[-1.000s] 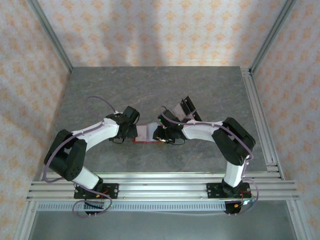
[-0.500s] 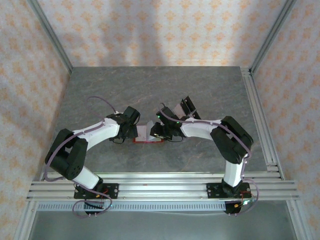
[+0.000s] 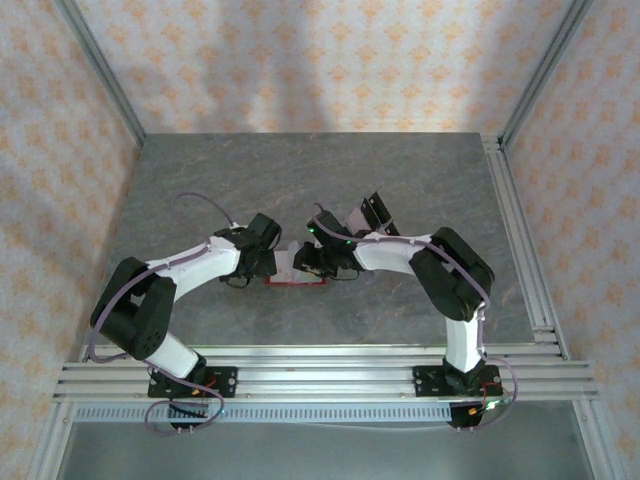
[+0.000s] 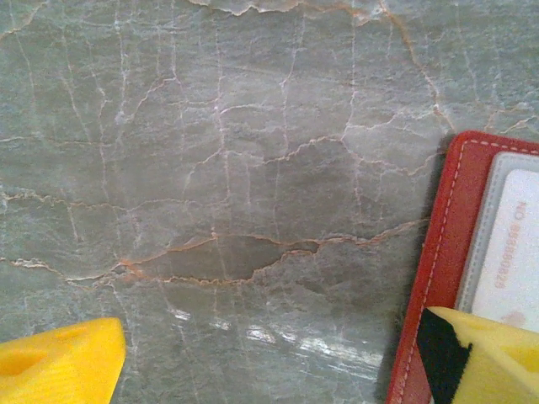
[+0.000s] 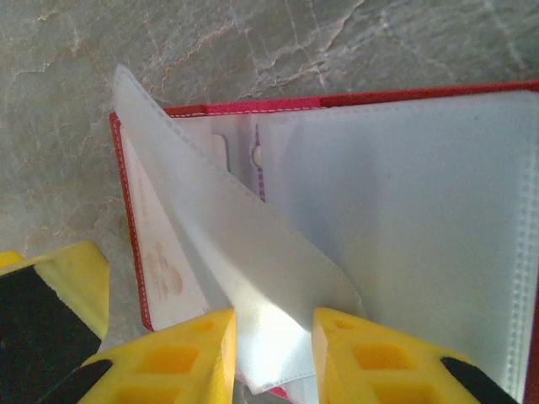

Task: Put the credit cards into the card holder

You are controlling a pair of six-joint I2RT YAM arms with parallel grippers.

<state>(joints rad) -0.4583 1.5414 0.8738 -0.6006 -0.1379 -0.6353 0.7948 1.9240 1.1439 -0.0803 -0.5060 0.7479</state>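
card holder [image 5: 421,219] open; right end effector [image 5: 274,341] pinches its sleeve [image 5: 244,252]

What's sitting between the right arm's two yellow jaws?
A pale, see-through sleeve of the open red card holder, lifted at an angle. The right wrist view shows it there, between the right gripper's jaws.

left gripper [image 4: 278,358] spread wide, right gripper [image 5: 274,358] pinched narrow — apparently clamped, both reaching inward, close together
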